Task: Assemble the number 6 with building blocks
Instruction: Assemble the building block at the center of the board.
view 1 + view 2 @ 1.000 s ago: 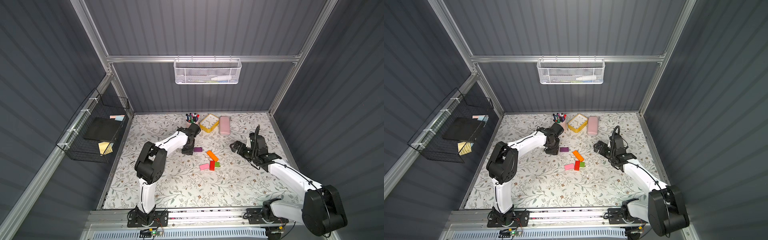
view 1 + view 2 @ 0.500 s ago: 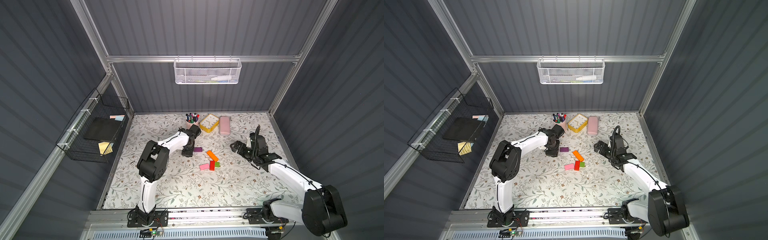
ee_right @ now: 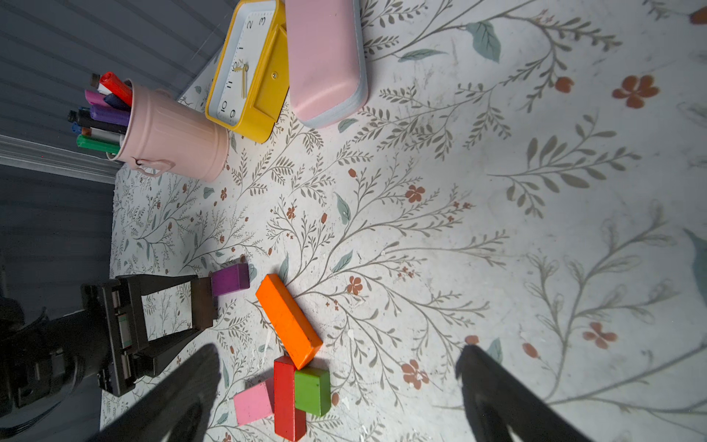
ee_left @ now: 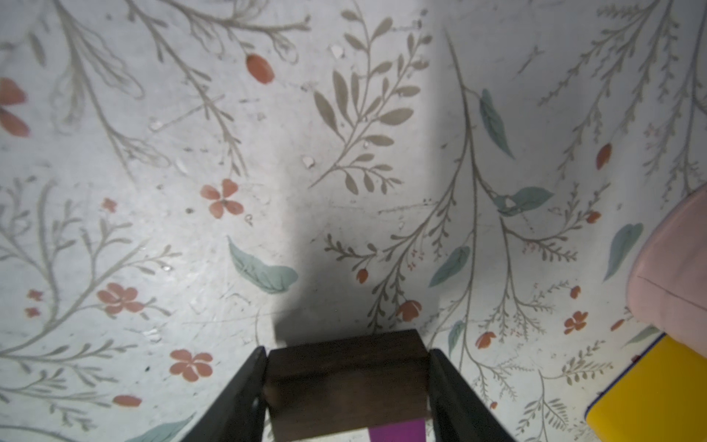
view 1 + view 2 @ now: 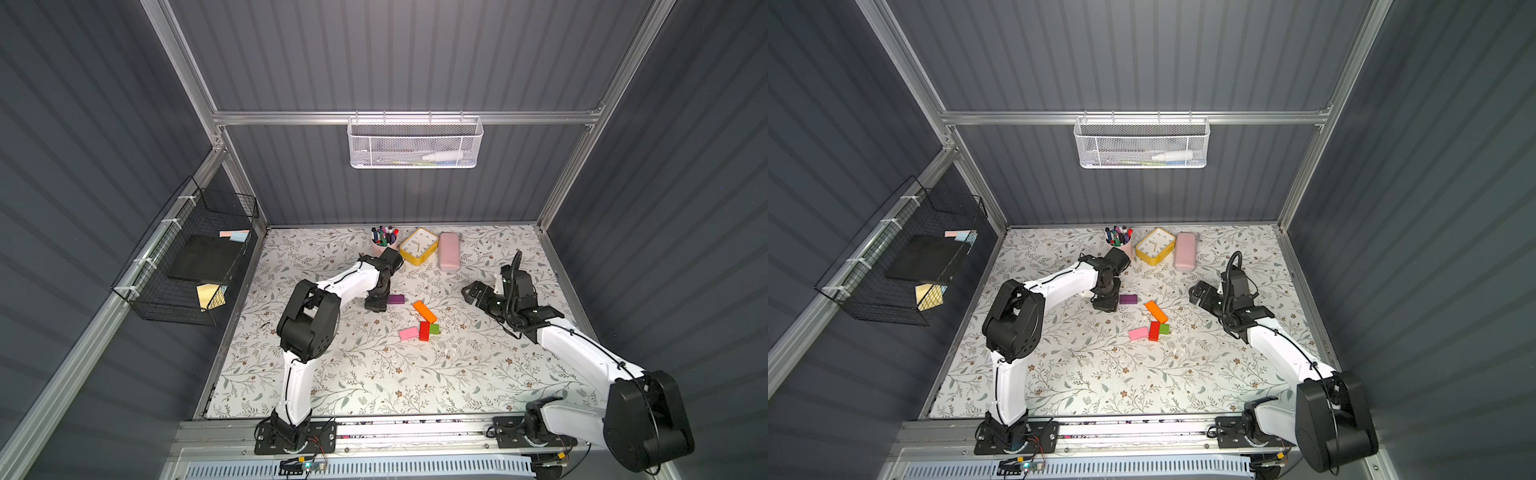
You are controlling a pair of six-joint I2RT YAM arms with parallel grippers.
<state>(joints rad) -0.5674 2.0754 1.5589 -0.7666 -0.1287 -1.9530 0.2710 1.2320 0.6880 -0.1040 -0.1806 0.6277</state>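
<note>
Trouble is most likely at the dark brown block, which the left pincer pinches between its 2 fingers, low over the floral surface. The purple block sits right against it, touching or nearly so; I cannot tell which. Any sideways drag or twist of the brown block would probably shove the purple one askew. Whether the brown block rests on the surface or hangs just above it is also unclear, so a carry begun too low could scrape and tip it in the grip.

No digit is formed yet. The other 4 pieces lie near each other towards the middle: the long orange bar slants with its end meeting the red block and the green cube, and the pink block sits against the red one. Pulling 1 piece out of that cluster would likely disturb its neighbours.

The right pincer hangs spread and empty, apart from the blocks. If both arms work that cluster together, they could crowd each other.
</note>
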